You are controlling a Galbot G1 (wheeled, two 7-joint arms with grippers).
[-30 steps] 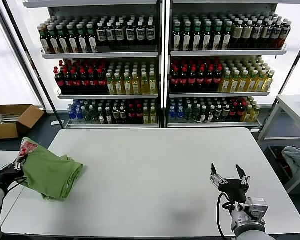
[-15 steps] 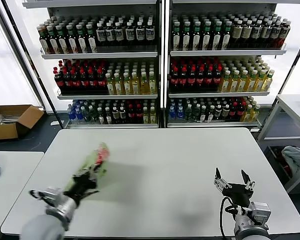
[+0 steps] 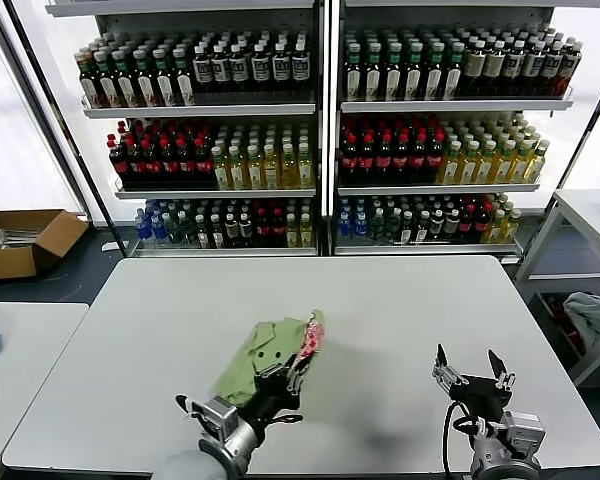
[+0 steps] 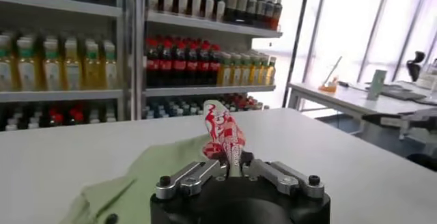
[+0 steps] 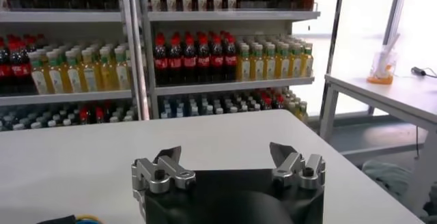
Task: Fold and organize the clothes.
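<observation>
I have a white rectangular table (image 3: 380,320) in front of me, and behind it a tall metal shelving rack full of drink bottles (image 3: 325,140). A light green short-sleeved shirt with a red-and-white printed patch (image 3: 265,350) hangs from my left gripper over the table, near the front edge and left of centre. My left gripper (image 3: 292,372) sits at the shirt's right end, clamped on the patch, which stands up between its fingers. My right gripper (image 3: 472,368) hangs over the table's front right part, well apart from the shirt, jaws spread. A brown cardboard box (image 3: 25,240) sits on the floor far left; a second white table (image 3: 20,330) stands left of mine.
</observation>
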